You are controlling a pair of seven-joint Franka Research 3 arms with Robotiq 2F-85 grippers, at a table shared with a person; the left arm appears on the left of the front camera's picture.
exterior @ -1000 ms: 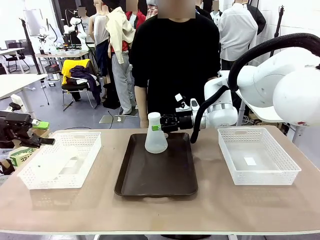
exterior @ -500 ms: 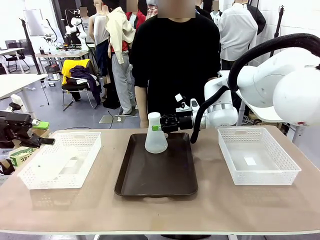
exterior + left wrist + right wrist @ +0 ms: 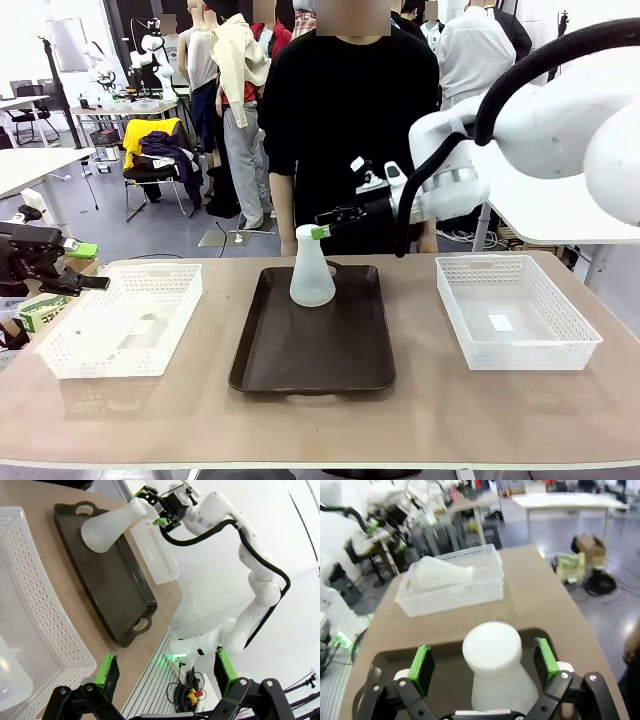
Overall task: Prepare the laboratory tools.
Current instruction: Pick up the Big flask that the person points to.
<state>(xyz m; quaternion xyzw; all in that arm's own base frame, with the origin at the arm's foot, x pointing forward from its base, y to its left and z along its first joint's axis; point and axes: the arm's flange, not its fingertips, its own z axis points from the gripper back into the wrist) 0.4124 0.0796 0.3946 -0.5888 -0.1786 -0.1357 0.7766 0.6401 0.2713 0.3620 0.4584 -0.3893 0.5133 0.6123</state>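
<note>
While your right gripper (image 3: 322, 224) stands wide open flanking the top of the upright flask (image 3: 312, 272) on the tray (image 3: 312, 350), clasping nothing, your left gripper (image 3: 166, 670) hangs open and empty.

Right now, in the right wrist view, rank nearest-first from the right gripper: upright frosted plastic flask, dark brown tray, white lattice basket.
1. Upright frosted plastic flask, between the right gripper's jaws.
2. Dark brown tray, underneath.
3. White lattice basket, far beyond.

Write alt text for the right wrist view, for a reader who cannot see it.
The right gripper, open, straddles the top of an upright flask without touching it; the flask stands on a dark tray. Beyond, a second flask lies in a white basket.
</note>
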